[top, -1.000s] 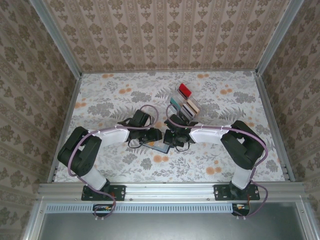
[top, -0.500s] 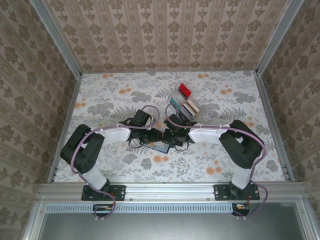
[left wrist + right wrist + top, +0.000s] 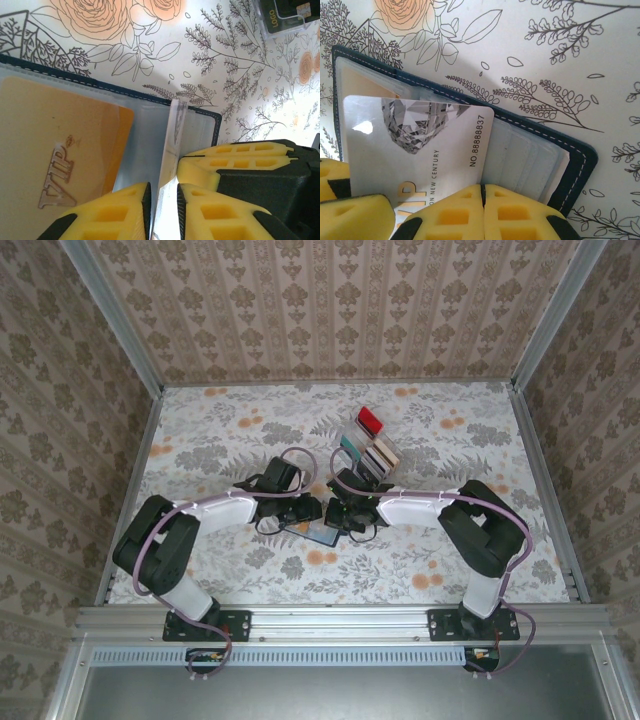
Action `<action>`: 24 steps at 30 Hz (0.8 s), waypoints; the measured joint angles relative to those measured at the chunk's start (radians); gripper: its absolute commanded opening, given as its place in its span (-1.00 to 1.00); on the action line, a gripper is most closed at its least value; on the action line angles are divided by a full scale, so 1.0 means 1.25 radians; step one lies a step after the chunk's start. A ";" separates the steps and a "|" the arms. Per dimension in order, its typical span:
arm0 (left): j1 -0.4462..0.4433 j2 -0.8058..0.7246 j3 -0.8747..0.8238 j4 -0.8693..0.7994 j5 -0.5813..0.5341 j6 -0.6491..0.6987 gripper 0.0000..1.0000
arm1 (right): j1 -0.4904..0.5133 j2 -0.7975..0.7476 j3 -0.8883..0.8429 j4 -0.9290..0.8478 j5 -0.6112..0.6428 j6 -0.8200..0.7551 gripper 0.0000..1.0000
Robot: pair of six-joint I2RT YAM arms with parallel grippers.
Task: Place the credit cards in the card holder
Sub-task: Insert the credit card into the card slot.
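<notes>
Card holder [image 3: 318,534] lies open on the floral tabletop [image 3: 220,440], near the middle, between the two arms' tips. The left tool [image 3: 162,192] has its yellow pads nearly together, closing on a white-grey card, seen edge-on, that stands over the holder's pale inside. A tan-orange card [image 3: 60,150] marked VIP sits in the pocket left of that card. Just right of the left tool, the yellow pads of the right tool [image 3: 482,192] press against each other. In the right wrist view their seam meets the near corner of the white-grey card [image 3: 410,150] with a diamond print, which they appear to clamp. The card's far edge rests at the mouth of a pocket, one corner slipped under clear plastic. Just beyond the holder, to the far right, stands a clear slotted rack [image 3: 368,452] with more cards upright, a red card [image 3: 370,420] at its far end.
</notes>
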 measured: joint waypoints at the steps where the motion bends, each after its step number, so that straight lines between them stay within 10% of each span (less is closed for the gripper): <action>1: 0.000 0.000 0.000 -0.001 0.001 0.001 -0.65 | 0.000 0.000 0.000 0.000 0.000 0.000 -0.87; 24: 0.039 -0.134 -0.092 0.064 -0.020 -0.034 -1.00 | -0.006 -0.051 -0.007 -0.136 0.046 -0.233 -0.76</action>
